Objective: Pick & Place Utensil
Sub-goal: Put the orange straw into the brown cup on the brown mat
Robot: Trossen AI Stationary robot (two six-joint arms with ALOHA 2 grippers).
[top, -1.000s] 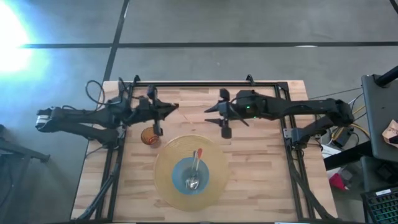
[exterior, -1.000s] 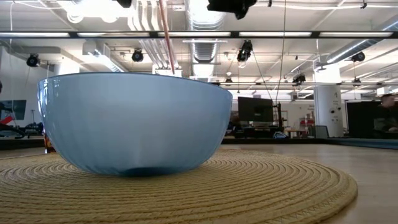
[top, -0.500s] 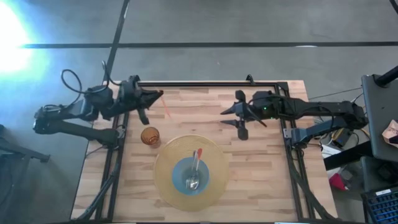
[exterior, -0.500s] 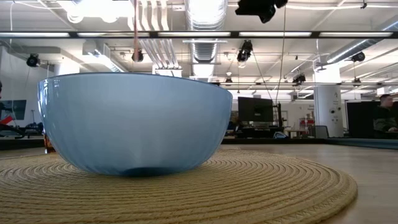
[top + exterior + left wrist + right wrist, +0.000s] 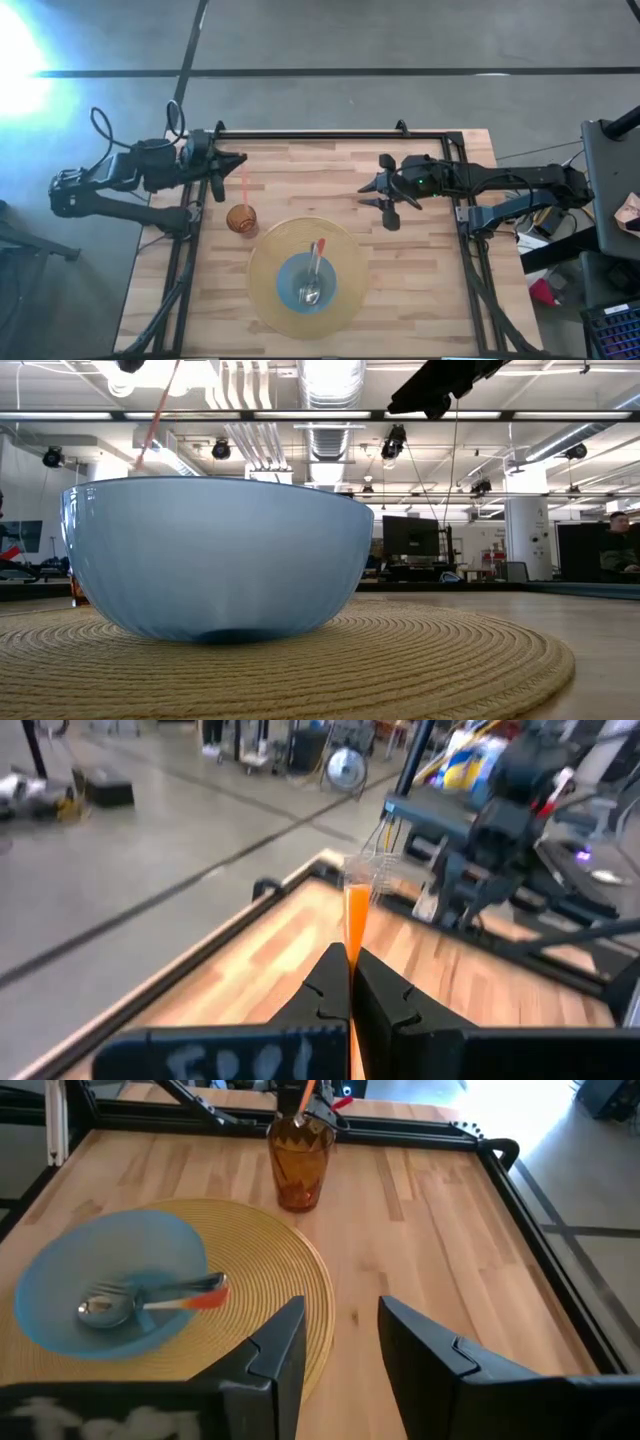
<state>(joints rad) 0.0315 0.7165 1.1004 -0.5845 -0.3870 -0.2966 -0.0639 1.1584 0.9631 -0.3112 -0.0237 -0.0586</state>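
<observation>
Left gripper (image 5: 238, 160) pinches a thin orange-handled utensil (image 5: 356, 920).
Clear fork-like tip; right gripper (image 5: 340, 1342) fingers parted, empty.

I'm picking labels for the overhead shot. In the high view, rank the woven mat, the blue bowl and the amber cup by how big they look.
1. Woven mat, clearly largest.
2. Blue bowl, sitting on the mat.
3. Amber cup, smallest, standing beside the mat.

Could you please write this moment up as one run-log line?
left hand: shut on orange-handled utensil above amber glass cup | right hand: open, empty | orange-handled spoon: in blue bowl on woven mat
</observation>
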